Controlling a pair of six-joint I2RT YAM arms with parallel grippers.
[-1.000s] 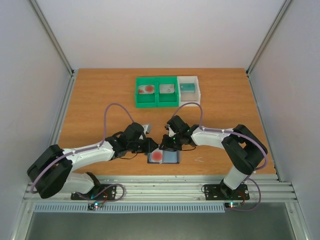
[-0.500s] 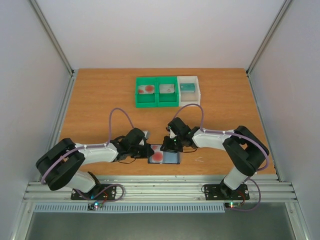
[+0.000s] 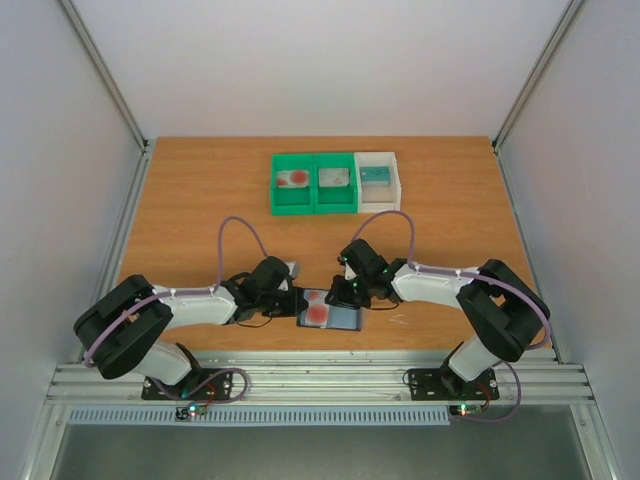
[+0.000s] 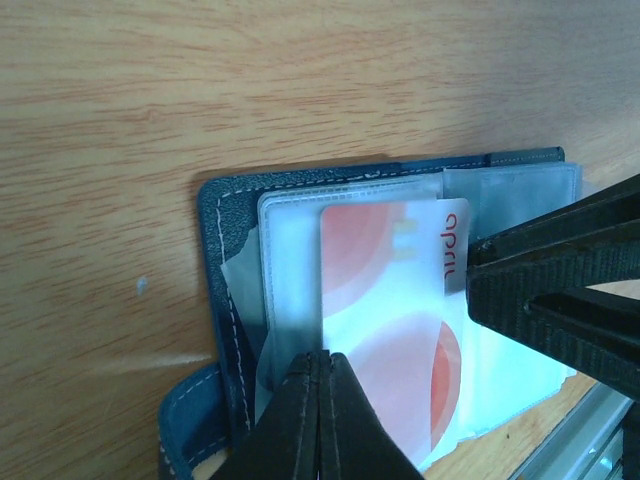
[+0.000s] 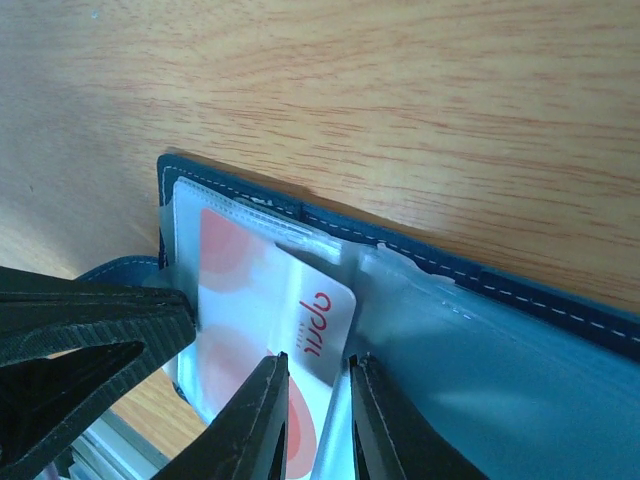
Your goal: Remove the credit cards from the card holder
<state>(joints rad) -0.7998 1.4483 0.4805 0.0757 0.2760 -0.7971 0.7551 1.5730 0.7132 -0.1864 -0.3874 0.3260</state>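
The card holder point(image 3: 345, 320) lies open near the table's front edge, dark blue with clear sleeves; it also shows in the left wrist view point(image 4: 222, 260) and the right wrist view point(image 5: 520, 290). A pale white credit card point(image 3: 315, 312) with red blotches sticks partly out of its left sleeve point(image 4: 395, 300) point(image 5: 250, 300). My left gripper point(image 4: 322, 360) is shut, its tips pressed on the sleeve at the card's left edge. My right gripper point(image 5: 318, 372) is slightly open, its fingers astride the card's free edge. No teal card shows in the holder.
Two joined green bins point(image 3: 313, 198) and a white bin point(image 3: 393, 180) stand at the back middle, each with a card-like piece inside. The table's front edge and metal rail point(image 3: 320, 375) lie just in front of the holder.
The left gripper has lowered onto the holder's left side and stayed there. The right gripper has shifted slightly right.
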